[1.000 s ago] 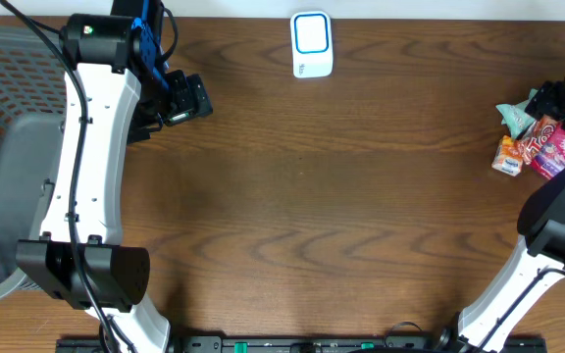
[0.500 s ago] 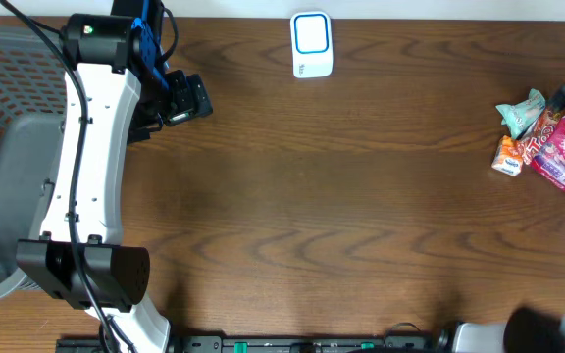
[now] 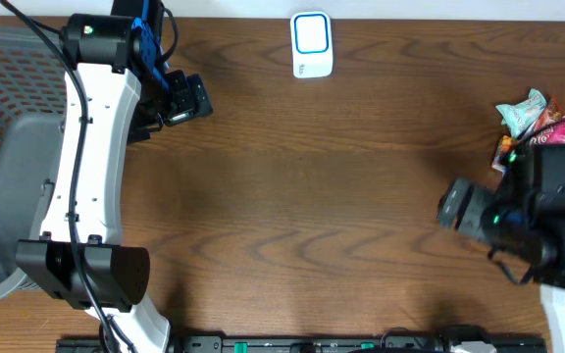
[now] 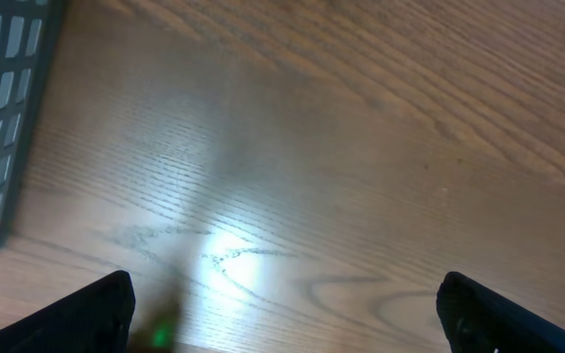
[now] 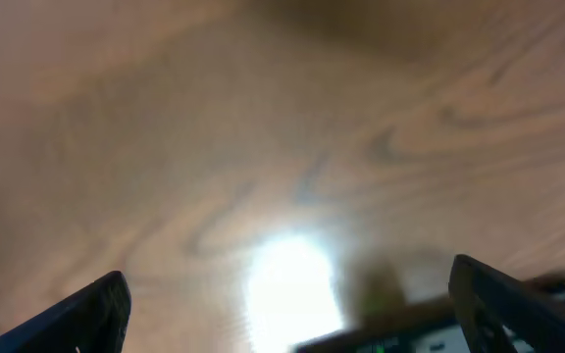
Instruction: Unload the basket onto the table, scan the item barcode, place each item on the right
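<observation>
Brown wood table (image 3: 322,196). Scanner (image 3: 311,44), white w/ blue face, sits top centre of overhead frame. Snack packets (image 3: 523,113) piled at right edge, partly hidden by right arm (image 3: 533,211), none held. Left gripper (image 4: 282,319) is upper left in overhead, beside grey mesh basket (image 3: 8,108); jaws wide apart, empty, over bare wood. Right gripper (image 5: 290,314) also spread wide, empty. Its wrist view is blurry, only tabletop btw fingers.

We see snack packets (image 3: 524,110) half hidden behind the right arm (image 3: 518,211); right wrist view all blurred; grey mesh object (image 3: 3,74) cut off left.
</observation>
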Available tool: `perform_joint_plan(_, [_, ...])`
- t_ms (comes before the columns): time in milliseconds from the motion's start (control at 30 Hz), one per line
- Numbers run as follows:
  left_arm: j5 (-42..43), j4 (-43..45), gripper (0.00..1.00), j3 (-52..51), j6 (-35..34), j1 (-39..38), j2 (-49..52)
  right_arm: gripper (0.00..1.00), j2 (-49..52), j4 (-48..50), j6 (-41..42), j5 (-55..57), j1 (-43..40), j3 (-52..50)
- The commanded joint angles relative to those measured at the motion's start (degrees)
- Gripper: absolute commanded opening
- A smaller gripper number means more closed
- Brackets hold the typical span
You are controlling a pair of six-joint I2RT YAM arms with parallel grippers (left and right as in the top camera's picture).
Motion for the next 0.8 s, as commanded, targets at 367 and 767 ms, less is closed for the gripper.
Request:
perform_joint_plan(367, [-0.35,-0.31,0.98,0.15,-0.09,0.2,0.48,0.99,-1.68,-2.58,0.24,-2.54,0.52,-10.19])
perform_joint_plan(767, [-0.35,-0.31,0.97,0.15,-0.09,0.2,0.48,0.99,-1.44,-2.56,0.24,-2.54,0.52,-10.19])
